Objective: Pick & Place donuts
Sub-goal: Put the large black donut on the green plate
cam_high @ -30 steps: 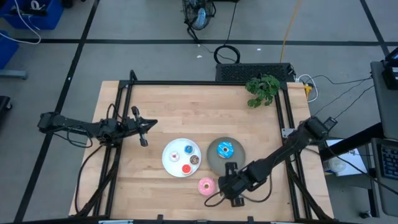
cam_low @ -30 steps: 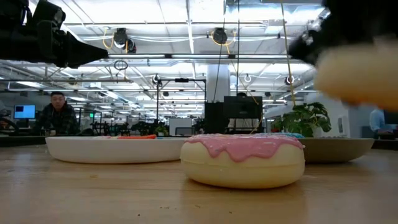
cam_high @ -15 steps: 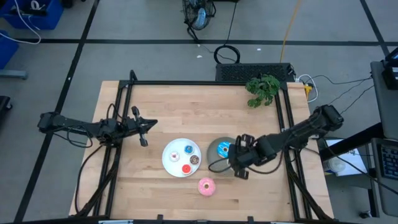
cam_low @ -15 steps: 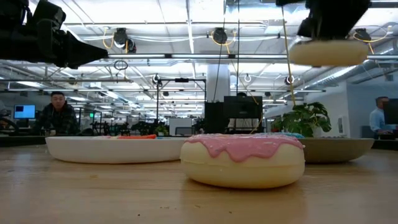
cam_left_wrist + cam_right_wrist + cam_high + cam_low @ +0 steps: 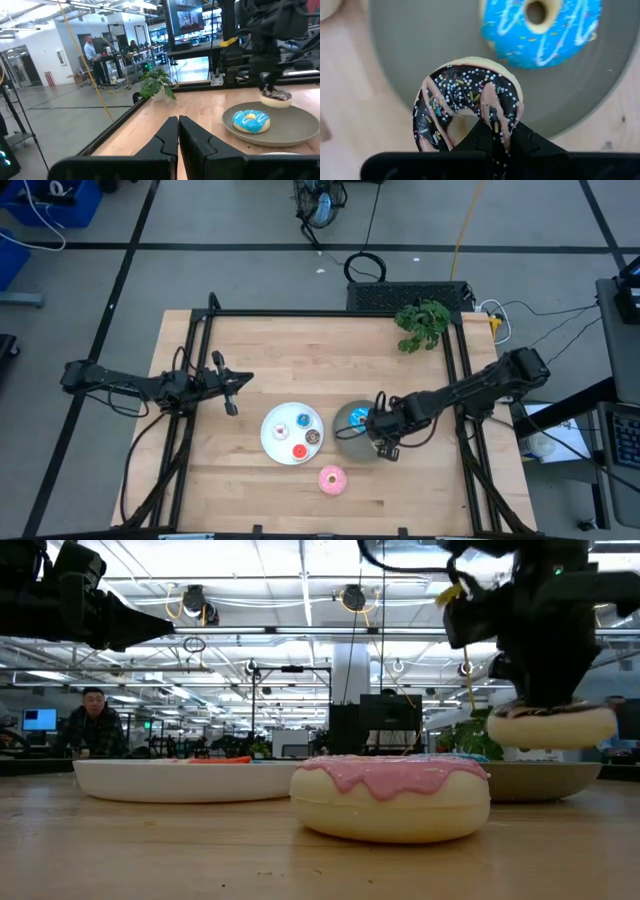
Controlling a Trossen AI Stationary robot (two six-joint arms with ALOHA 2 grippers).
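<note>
My right gripper hangs over the near right part of the round grey plate, shut on the chocolate-sprinkled donut. The blue-iced donut lies flat on that plate, beside the held one. On the bare wood near the table's near edge, the pink donut rests on its flat underside. The tiny donuts, among them blue and red, lie on the round white plate. My left gripper waits, shut, at the table's left. My right gripper pinches one side of the chocolate-sprinkled donut's ring, with one finger toward the hole and the other on the outer rim. The fingers point down from above. The donut hangs level and lifted clear, just above the grey plate.
A small green plant stands at the far right corner. Black frame rails run along the far, left and right edges. Bare wood lies across the table's far half. A person sits in the room beyond.
My right gripper has carried the chocolate-sprinkled donut from beside the pink donut at the near edge, up and toward the far edge over the grey plate. It has then come down, so the donut hangs low over the plate. The gripper stayed shut on it.
</note>
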